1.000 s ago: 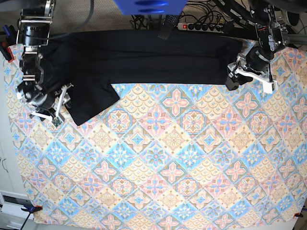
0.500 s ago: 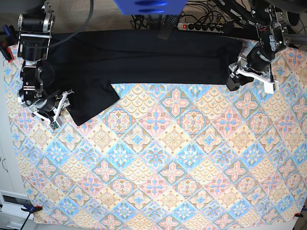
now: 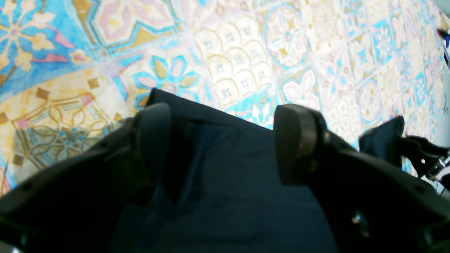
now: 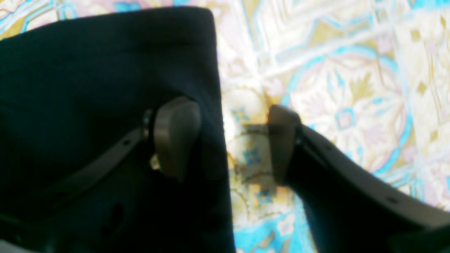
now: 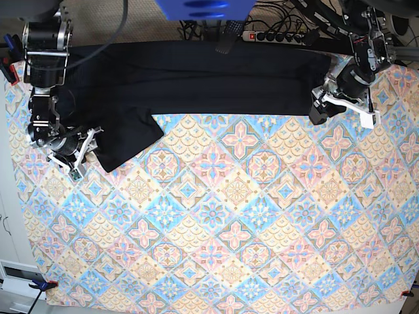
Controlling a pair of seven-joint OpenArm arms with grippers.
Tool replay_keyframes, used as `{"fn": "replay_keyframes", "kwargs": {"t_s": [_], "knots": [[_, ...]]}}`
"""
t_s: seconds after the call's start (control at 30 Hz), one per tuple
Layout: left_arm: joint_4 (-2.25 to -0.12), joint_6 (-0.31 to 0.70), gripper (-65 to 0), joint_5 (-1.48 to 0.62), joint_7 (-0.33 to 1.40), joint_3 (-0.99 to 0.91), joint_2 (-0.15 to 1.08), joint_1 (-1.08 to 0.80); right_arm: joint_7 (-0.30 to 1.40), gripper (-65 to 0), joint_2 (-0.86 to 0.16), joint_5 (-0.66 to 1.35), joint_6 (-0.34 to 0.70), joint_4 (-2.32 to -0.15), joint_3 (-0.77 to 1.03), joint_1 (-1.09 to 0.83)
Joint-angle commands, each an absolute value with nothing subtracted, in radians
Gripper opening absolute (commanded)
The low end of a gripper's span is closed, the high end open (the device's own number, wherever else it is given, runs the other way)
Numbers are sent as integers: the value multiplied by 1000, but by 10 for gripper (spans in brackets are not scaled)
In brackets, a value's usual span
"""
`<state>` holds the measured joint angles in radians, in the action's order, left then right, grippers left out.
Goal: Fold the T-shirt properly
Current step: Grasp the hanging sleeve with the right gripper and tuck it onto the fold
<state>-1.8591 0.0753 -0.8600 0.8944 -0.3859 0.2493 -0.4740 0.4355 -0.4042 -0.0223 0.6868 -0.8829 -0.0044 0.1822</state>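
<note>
The black T-shirt lies as a long band along the table's far edge, with one sleeve sticking out toward the front at the left. My left gripper is open at the shirt's right end. In the left wrist view its jaws stand wide apart with the cloth and its edge between them. My right gripper is open at the sleeve's left edge. In the right wrist view one finger is over the cloth and the other over the tablecloth.
A patterned tablecloth covers the table. A power strip with cables and a blue object lie beyond the far edge. A clamp sits at the front left corner.
My right gripper has moved down at the sleeve's edge. The left gripper has stayed at the shirt's right end.
</note>
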Motion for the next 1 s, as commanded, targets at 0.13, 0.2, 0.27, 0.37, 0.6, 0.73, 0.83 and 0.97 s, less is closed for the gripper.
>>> {"fn": "replay_keyframes", "kwargs": {"t_s": [0.13,0.2,0.27,0.37,0.6,0.73,0.83,0.97], "knots": [[-1877,81,-199,-866,880,-390,260,-473,467,-422,-401,-48,698,-881,-13,150],[-1877,81,-199,-866,880,-390,260,-473,473,-455,-401,-42,698,-881,-13,148],[-1877,81,-199,-866,880,-390,260,-473,475,-493,-401,-5,698,-881,-13,148],[-1877,81,-199,-865,880,-390,260,-473,476,-541,-401,12,698,-881,-15,148],[-1877,81,-199,-865,880,-390,262,-473,503,-647,-404,15,698,-1006,-4,82],[-1877,81,-199,-865,880,-390,262,-472,587,-645,-404,58,698,-1167,42,27],[-1877,81,-199,-865,880,-390,262,-472,656,-644,-404,147,698,-1280,130,-15],[-1877,81,-199,-865,880,-390,262,-472,723,-644,-409,232,698,-1400,199,-91]]}}
